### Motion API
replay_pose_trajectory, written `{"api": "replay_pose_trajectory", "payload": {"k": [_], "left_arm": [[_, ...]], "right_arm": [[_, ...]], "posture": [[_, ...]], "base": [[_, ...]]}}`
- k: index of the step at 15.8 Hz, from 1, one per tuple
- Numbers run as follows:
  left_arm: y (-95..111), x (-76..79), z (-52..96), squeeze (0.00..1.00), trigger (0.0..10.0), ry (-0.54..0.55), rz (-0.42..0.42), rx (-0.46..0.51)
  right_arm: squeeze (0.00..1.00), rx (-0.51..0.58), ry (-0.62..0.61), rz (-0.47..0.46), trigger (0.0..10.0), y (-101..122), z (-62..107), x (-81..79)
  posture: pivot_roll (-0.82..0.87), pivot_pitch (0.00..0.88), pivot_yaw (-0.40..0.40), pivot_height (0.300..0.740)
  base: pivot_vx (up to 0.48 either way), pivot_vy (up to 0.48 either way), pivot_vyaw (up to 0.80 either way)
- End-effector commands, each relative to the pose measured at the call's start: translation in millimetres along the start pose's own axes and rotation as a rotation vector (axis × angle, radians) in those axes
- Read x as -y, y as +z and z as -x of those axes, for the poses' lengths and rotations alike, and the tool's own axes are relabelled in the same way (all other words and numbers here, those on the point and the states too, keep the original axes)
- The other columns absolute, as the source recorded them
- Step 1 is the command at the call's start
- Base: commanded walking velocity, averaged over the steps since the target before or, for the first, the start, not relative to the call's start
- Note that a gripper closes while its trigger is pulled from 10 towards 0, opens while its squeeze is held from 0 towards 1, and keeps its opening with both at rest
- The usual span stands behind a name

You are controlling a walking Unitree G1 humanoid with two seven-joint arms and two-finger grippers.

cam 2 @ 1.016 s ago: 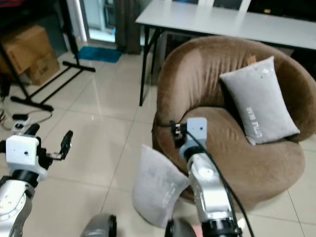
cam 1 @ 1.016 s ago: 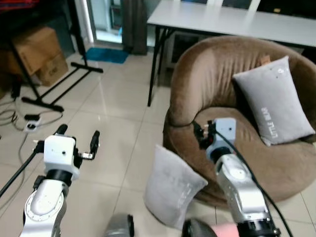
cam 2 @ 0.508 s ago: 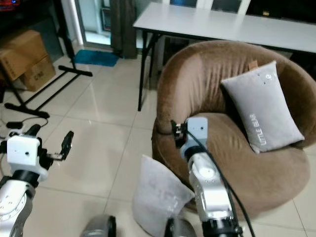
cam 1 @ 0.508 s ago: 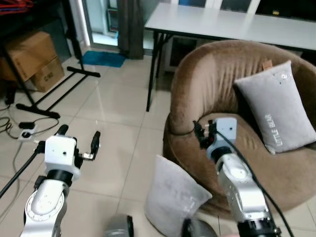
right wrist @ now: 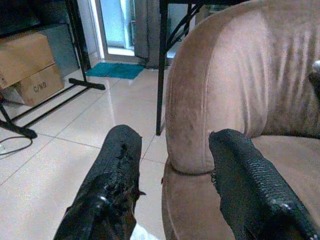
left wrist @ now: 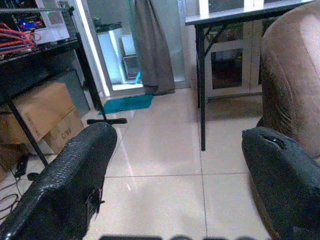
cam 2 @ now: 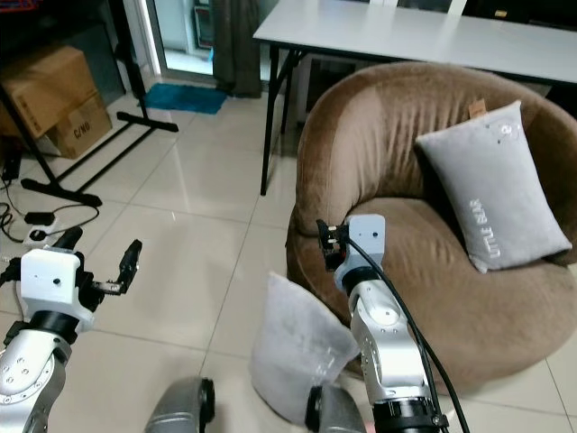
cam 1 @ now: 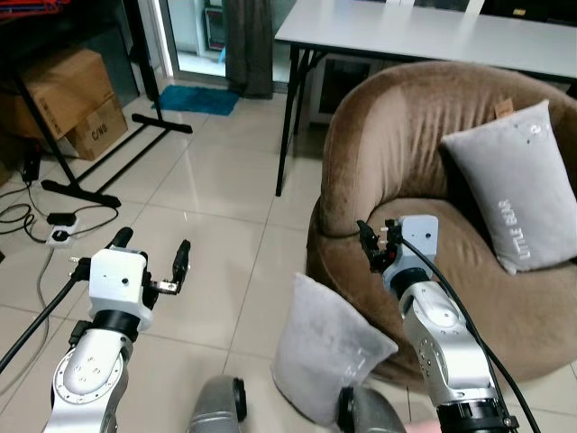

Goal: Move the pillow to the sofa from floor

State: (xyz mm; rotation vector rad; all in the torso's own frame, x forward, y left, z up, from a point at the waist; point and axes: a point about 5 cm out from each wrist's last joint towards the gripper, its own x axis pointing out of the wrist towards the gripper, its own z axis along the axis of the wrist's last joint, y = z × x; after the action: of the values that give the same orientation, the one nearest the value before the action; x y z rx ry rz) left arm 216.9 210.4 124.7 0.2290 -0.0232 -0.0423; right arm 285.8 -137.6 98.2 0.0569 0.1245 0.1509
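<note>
Two grey pillows were in view: one pillow (cam 1: pixel 329 352) leaned on the tiled floor (cam 1: pixel 216 198) against the front of the round brown sofa (cam 1: pixel 388 153), and a second pillow (cam 1: pixel 518 194) with printed lettering stood propped against the sofa's backrest. Compared with a second earlier, the whole scene had shifted a little in the head views, the sofa and floor pillow sitting slightly further right and lower, which read as camera movement; the floor pillow itself lay in the same place against the sofa base, untouched. Both arms kept much the same raised pose as before.

The left gripper (cam 1: pixel 151 259) hovered over bare tile, well apart from the pillow, its two black fingers (left wrist: pixel 75 175) spread wide with nothing between them. The right gripper (cam 1: pixel 371 244) hung just in front of the sofa's rim, above and beside the floor pillow, fingers (right wrist: pixel 117 175) likewise parted and empty.

The floor pillow's lower edge was partly hidden behind the robot's own body at the bottom of the head views. A white table (cam 1: pixel 424 32) behind the sofa was cut off at the top edge. Cardboard boxes (cam 1: pixel 77 104), a black stand (cam 1: pixel 108 144) and a cable (cam 1: pixel 27 216) lay to the left; the box printing read "C/NO".
</note>
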Motion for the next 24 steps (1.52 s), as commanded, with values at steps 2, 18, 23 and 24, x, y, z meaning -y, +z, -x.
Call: {"api": "replay_pose_trajectory", "payload": {"k": [2,18,23,24], "left_arm": [[0.5,1.2,1.4,0.00,10.0,-0.015,-0.019,-0.005],[0.0,3.4,1.7,0.00,10.0,-0.045,-0.020,-0.002],[1.0,1.2,-0.6,0.00,10.0,-0.050,-0.033,0.004],[1.3,0.9,-1.2,0.00,10.0,-0.052,-0.034,0.005]], "right_arm": [[0.00,0.003,-0.007,-0.012,10.0,0.4,1.4,3.9],[0.00,-0.035,-0.030,0.024,10.0,-6.8,0.6,8.2],[0.00,-0.027,-0.041,0.015,10.0,-7.5,2.3,9.3],[0.00,-0.027,-0.044,0.013,10.0,-7.4,2.3,9.5]], "posture": [[0.06,0.000,-0.025,0.586],[0.06,0.000,-0.024,0.571],[0.05,0.000,-0.013,0.571],[0.05,0.000,-0.010,0.571]], "base": [[0.000,0.000,0.00],[0.206,0.000,-0.08],[0.324,0.000,0.00],[0.322,0.000,0.00]]}}
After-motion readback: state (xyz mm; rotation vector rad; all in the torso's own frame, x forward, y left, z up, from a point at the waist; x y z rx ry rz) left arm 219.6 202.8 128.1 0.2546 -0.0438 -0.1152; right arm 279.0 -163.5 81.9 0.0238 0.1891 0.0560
